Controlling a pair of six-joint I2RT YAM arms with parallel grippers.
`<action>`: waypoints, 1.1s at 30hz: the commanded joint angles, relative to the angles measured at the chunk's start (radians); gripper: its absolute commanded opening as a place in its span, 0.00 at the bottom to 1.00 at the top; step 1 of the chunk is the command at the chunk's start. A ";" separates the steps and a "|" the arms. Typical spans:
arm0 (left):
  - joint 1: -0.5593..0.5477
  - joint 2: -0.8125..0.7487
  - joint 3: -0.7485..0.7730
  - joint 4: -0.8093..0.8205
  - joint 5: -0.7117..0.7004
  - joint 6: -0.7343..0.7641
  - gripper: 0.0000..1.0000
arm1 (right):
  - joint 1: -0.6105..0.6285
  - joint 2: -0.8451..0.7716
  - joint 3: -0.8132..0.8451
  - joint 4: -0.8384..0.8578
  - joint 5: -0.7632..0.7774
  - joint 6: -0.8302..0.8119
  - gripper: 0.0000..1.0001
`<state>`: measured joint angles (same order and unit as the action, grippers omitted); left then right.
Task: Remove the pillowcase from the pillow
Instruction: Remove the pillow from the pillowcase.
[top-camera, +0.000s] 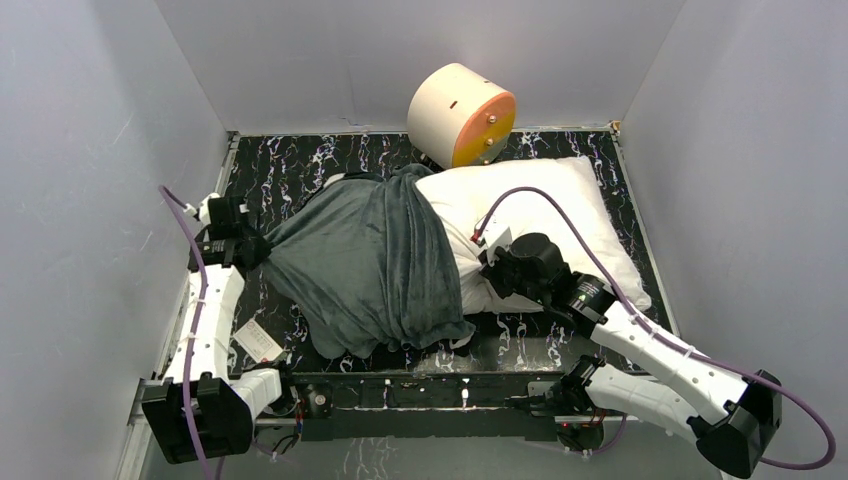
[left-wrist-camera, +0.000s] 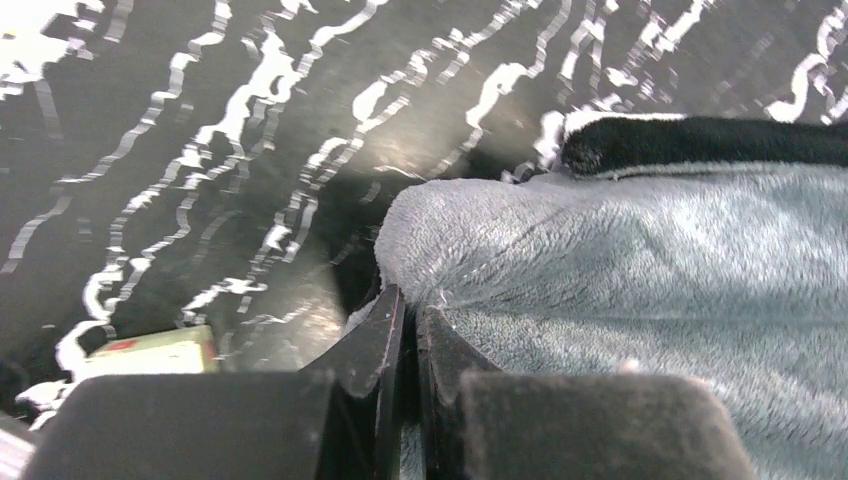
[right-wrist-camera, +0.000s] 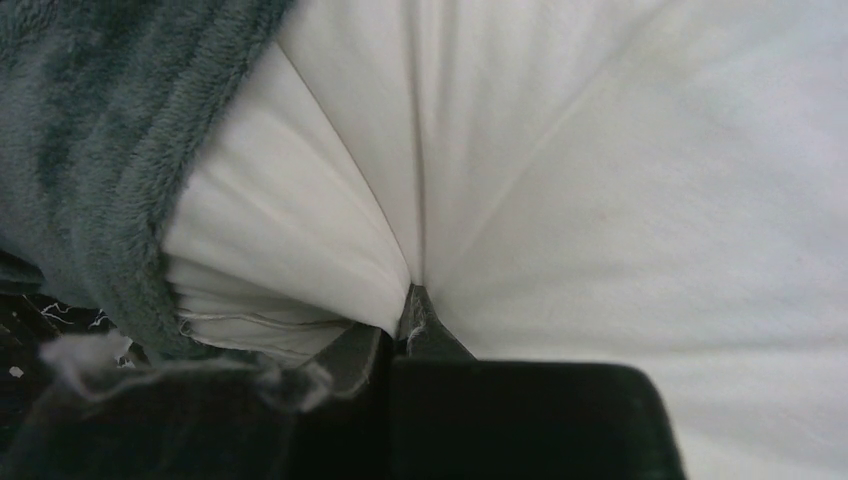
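The pillowcase (top-camera: 365, 262) lies grey face up across the middle of the table, still over the left end of the white pillow (top-camera: 560, 205). My left gripper (top-camera: 252, 248) is shut on the pillowcase's left corner; in the left wrist view the jaws pinch grey plush (left-wrist-camera: 600, 260) at the fingertips (left-wrist-camera: 408, 305), and a black-and-white striped edge (left-wrist-camera: 700, 140) shows behind. My right gripper (top-camera: 490, 262) is shut on a fold of the pillow (right-wrist-camera: 600, 200) at the pillow's near edge, next to the pillowcase's open rim (right-wrist-camera: 110, 180).
A cream-and-orange cylinder (top-camera: 462, 115) stands at the back against the wall, touching the pillow's far edge. A small white card (top-camera: 258, 341) lies at the near left, also in the left wrist view (left-wrist-camera: 150, 350). Grey walls enclose the black marbled table (top-camera: 290, 170).
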<state>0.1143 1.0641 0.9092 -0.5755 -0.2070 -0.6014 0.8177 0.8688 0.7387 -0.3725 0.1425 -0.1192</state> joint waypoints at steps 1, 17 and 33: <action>0.134 0.005 0.080 -0.017 -0.281 0.133 0.00 | -0.019 0.023 0.017 -0.068 0.100 0.047 0.00; 0.334 0.284 0.471 -0.134 -0.026 0.179 0.00 | -0.024 0.075 0.040 -0.105 0.081 0.105 0.00; 0.338 0.315 0.256 -0.049 0.497 0.212 0.31 | -0.024 0.115 0.091 -0.093 -0.017 0.092 0.00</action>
<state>0.4370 1.3777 1.2396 -0.6952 0.1070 -0.4290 0.8188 0.9890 0.7986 -0.3523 0.0929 -0.0311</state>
